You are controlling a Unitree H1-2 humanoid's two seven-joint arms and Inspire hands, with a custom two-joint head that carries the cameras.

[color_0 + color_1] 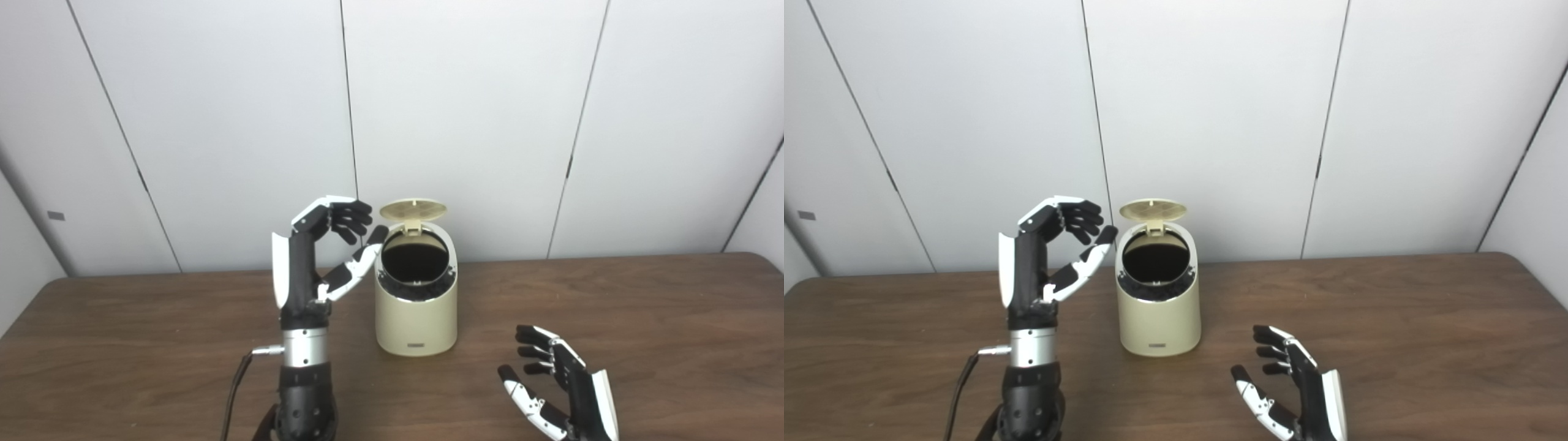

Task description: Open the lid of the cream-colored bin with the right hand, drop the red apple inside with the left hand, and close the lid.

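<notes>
The cream-colored bin (416, 312) stands upright on the table a little left of centre. Its round lid (413, 210) is flipped up at the back, and the dark opening (414, 258) faces me. I see no red apple in either view; the inside of the bin is too dark to read. My left hand (331, 248) is raised just left of the bin's rim, fingers curled over the thumb with a gap between them, holding nothing. My right hand (554, 386) hovers low near the table's front, right of the bin, fingers spread and empty.
The brown wooden table (643, 318) spreads wide on both sides of the bin. White wall panels (465, 122) stand behind its far edge. A black cable (236, 383) hangs from my left forearm.
</notes>
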